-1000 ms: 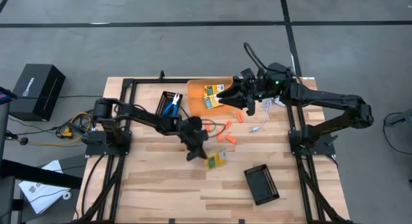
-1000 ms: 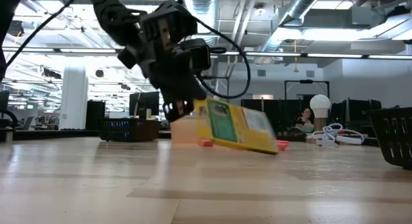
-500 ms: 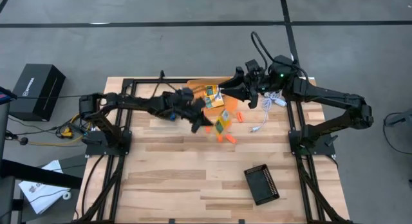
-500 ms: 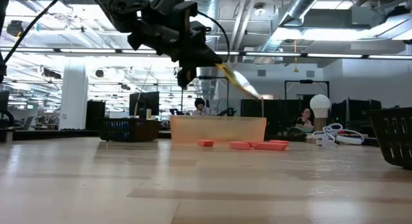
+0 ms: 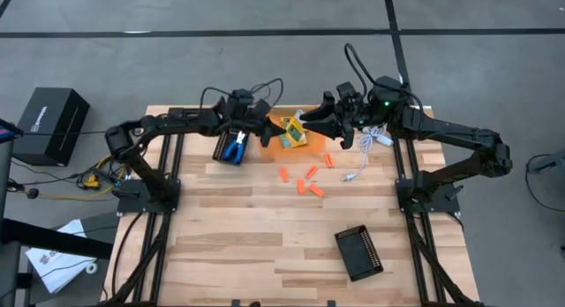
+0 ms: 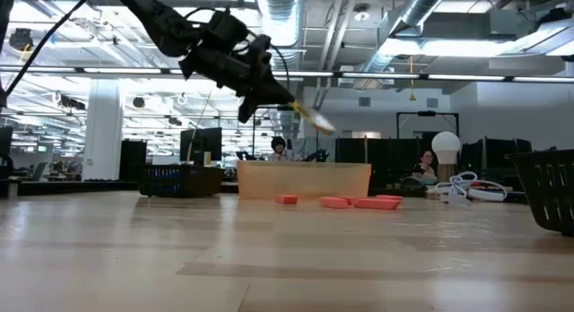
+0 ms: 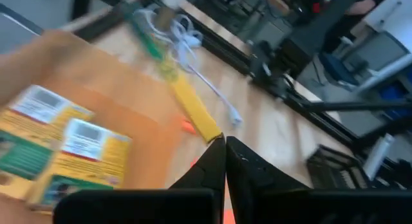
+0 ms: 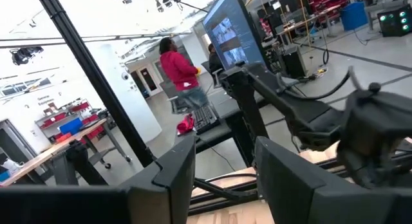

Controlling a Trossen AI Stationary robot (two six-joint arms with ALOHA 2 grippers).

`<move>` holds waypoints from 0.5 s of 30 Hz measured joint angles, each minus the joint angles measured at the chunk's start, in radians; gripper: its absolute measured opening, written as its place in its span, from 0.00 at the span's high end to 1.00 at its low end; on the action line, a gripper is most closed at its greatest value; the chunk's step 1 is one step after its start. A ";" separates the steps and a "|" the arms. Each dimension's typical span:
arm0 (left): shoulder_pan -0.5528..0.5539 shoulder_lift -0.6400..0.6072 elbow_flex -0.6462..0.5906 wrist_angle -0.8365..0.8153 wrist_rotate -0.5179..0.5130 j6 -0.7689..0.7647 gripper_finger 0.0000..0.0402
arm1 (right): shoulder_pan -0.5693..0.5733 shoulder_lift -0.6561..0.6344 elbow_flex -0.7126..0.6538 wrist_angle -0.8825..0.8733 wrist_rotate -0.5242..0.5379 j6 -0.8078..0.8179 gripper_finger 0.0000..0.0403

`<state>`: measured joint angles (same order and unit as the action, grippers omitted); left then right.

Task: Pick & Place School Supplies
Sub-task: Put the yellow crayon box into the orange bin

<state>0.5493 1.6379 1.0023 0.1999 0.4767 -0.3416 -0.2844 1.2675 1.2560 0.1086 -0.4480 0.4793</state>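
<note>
**Crayon Box Held Aloft Over Orange Tray**

The left gripper (image 5: pixel 269 136) is reaching across the far side of the wooden table (image 5: pixel 229 245), its fingers (image 7: pixel 215 161) pinched tight on the edge of a yellow-and-green crayon box (image 5: pixel 292 131). In the low view that box (image 6: pixel 312 120) is hanging in the air, tilted and seen edge-on, well above the orange tray (image 6: pixel 304 180). From overhead it is sitting over the tray's middle, where the two arms nearly meet. The left wrist view is showing two more crayon boxes (image 7: pixel 61 150) lying side by side inside the tray.

The right gripper (image 5: pixel 311 123) is hovering just beside the held box on the far side of the tray, its fingers (image 8: pixel 175 167) standing apart with nothing between them.

Several short orange sticks (image 5: pixel 305 179) are lying scattered on the table just near of the tray. Blue-handled pliers (image 5: pixel 234 149) are resting in a black tray beside the left arm. A second black ridged tray (image 5: pixel 358 252) is sitting near the table's front edge, well apart from everything else. A white cable (image 5: pixel 364 157) is trailing beside the right arm.
</note>
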 joint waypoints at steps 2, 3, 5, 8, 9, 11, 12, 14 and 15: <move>0.028 0.013 0.002 0.009 0.001 0.003 1.00 | 0.000 0.000 0.000 -0.001 0.000 0.000 0.62; 0.042 0.020 0.000 0.004 0.002 0.005 1.00 | 0.000 0.000 0.000 -0.002 0.000 0.000 0.62; 0.060 0.046 0.000 0.009 0.002 0.015 1.00 | 0.000 0.000 0.000 -0.003 0.000 0.000 0.62; 0.076 0.091 0.000 0.007 0.021 0.019 1.00 | 0.000 0.000 0.000 -0.003 0.000 0.004 0.62; 0.076 0.106 0.000 0.010 0.030 0.019 1.00 | 0.000 0.000 0.000 -0.003 0.000 0.004 0.62; 0.073 0.137 0.000 0.013 0.045 0.021 0.99 | 0.000 0.000 0.000 -0.003 0.000 0.003 0.62; 0.068 0.148 -0.001 0.017 0.055 0.021 0.99 | 0.000 0.000 0.000 -0.003 0.000 0.003 0.62; 0.052 0.157 -0.002 0.027 0.062 0.017 0.97 | 0.000 0.000 0.000 -0.003 0.000 0.003 0.62; 0.044 0.156 -0.002 0.033 0.065 0.010 0.96 | 0.000 0.000 0.000 -0.003 0.000 0.001 0.62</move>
<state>0.5933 1.7935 1.0008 0.2332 0.5418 -0.3318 -0.2844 1.2675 1.2557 0.1054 -0.4477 0.4808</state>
